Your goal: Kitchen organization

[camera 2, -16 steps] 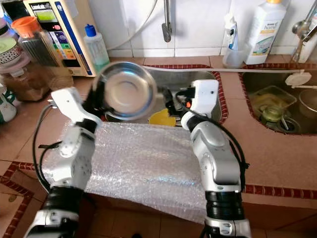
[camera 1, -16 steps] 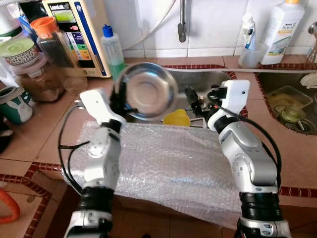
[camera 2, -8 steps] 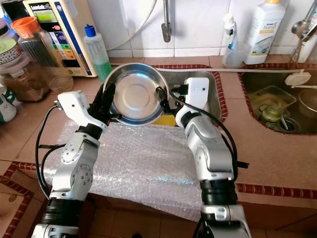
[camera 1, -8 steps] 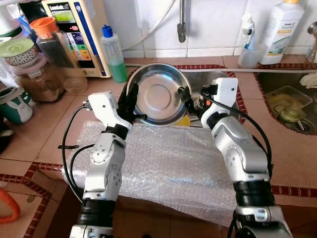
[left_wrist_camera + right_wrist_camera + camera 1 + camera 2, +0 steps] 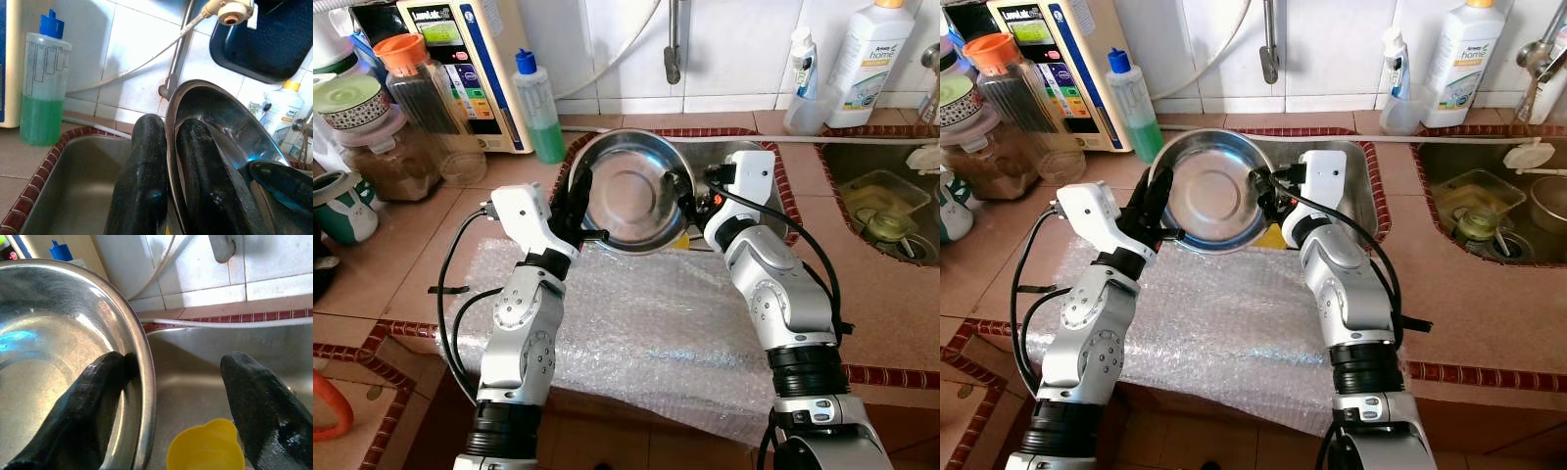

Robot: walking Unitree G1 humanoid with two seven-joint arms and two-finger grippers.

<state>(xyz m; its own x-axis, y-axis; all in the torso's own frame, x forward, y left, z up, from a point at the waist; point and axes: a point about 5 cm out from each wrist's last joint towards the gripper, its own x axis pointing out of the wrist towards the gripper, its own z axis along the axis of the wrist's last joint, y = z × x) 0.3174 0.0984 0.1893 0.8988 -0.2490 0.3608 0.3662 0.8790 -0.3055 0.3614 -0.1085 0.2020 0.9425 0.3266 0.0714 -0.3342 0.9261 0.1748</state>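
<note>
A round steel bowl (image 5: pixel 631 191) is held tilted on edge over the front of the sink, its hollow facing me. My left gripper (image 5: pixel 576 201) is shut on the bowl's left rim; the left wrist view has one finger on each side of the rim (image 5: pixel 168 112). My right gripper (image 5: pixel 690 201) is open at the bowl's right rim. One of its fingers (image 5: pixel 105 372) rests inside the bowl (image 5: pixel 58 328), the other finger (image 5: pixel 249 387) stands well apart over the sink.
A bubble-wrap sheet (image 5: pixel 646 323) covers the counter in front of me. A yellow cup (image 5: pixel 205 450) lies in the sink (image 5: pixel 734 157) under the tap (image 5: pixel 674 54). Green soap bottle (image 5: pixel 536 98) and jars (image 5: pixel 406 108) stand at left; white bottle (image 5: pixel 871 59) and second sink (image 5: pixel 881 201) at right.
The bowl has shifted right and settled from blurred motion. My right gripper has moved left until its fingers straddle the bowl's right rim. The left gripper keeps its hold.
</note>
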